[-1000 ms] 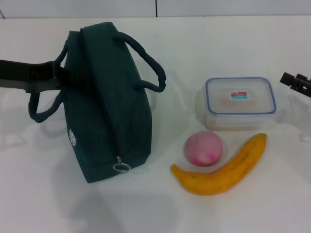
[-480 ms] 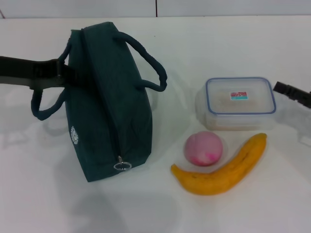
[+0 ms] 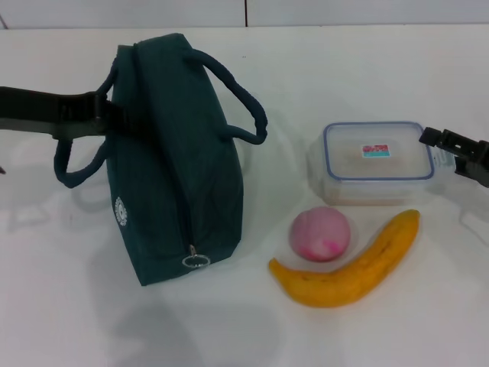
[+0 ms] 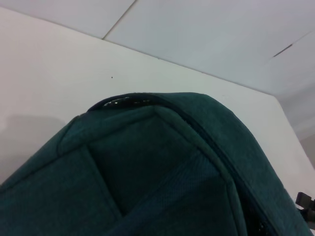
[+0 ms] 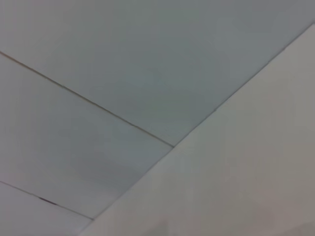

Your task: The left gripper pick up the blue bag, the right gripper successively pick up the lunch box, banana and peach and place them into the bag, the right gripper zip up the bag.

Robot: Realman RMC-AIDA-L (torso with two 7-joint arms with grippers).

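Note:
The blue bag (image 3: 179, 160) stands on its side on the white table, zip open, with its ring pull (image 3: 195, 261) at the near end. My left gripper (image 3: 103, 116) reaches in from the left and is shut on the bag at its left handle. The bag's fabric (image 4: 162, 172) fills the lower part of the left wrist view. The lunch box (image 3: 378, 160) sits to the right, lid on. In front of it lie the peach (image 3: 319, 233) and the banana (image 3: 351, 267). My right gripper (image 3: 452, 153) is open at the box's right edge.
A white table (image 3: 344, 69) carries everything, with a grey wall behind it. The bag's right handle (image 3: 241, 107) loops out toward the lunch box. The right wrist view shows only table and wall.
The bag has shifted slightly to the right and tipped more upright in the left gripper's hold. The right gripper has moved in from the right edge to the lunch box.

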